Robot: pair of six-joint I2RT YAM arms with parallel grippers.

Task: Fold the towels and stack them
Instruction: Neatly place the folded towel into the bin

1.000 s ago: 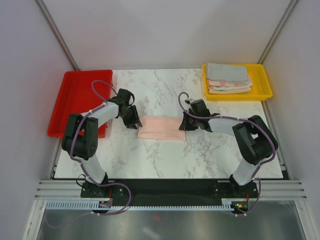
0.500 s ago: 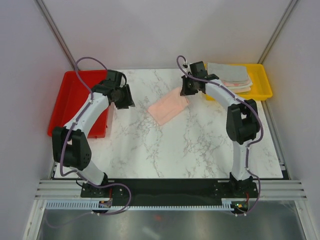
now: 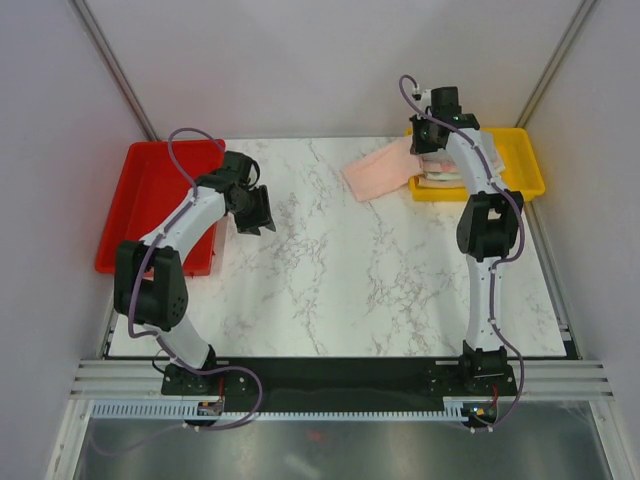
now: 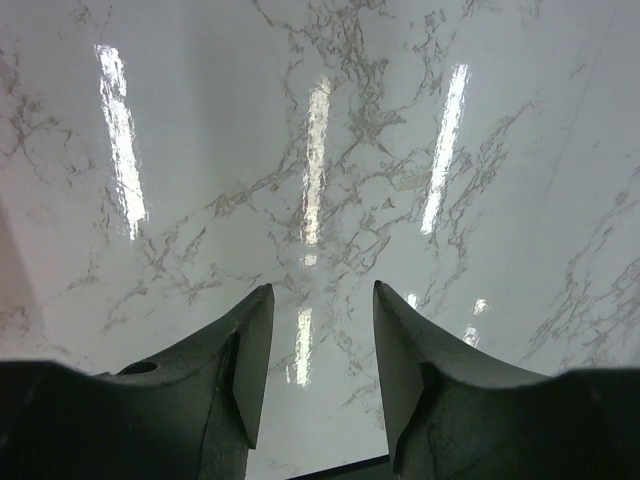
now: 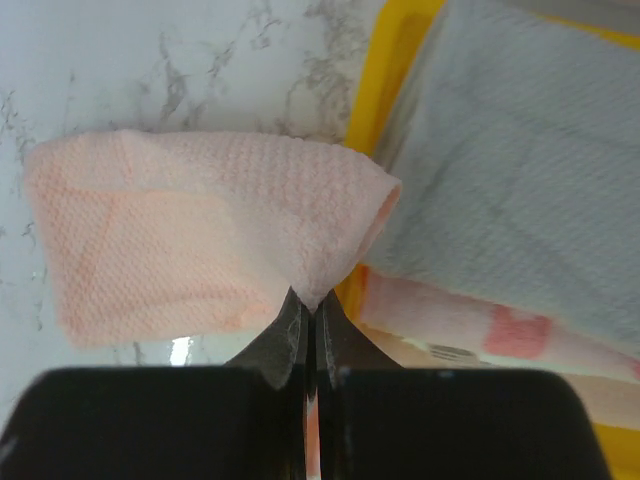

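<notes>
A folded peach-pink towel (image 3: pixel 378 171) hangs in the air by the left rim of the yellow tray (image 3: pixel 527 165), pinched at one edge by my right gripper (image 3: pixel 421 150). In the right wrist view the gripper (image 5: pixel 308 303) is shut on the towel (image 5: pixel 200 240), which droops over the marble and the yellow tray (image 5: pixel 385 75) rim. A stack of folded towels (image 3: pixel 457 160) lies in that tray, a grey-mint one (image 5: pixel 520 180) on top, pink ones below. My left gripper (image 3: pixel 256 209) hovers open over bare marble near the red tray; the left wrist view shows the gripper (image 4: pixel 320 345) with nothing between its fingers.
An empty red tray (image 3: pixel 150 200) sits at the table's left edge. White cell walls close in the back and both sides. The marble table (image 3: pixel 340 270) stretches between the two arms.
My right arm carried the peach-pink towel off the table's middle, up and back right to the yellow tray. The left gripper opened a bit wider and rose a little.
</notes>
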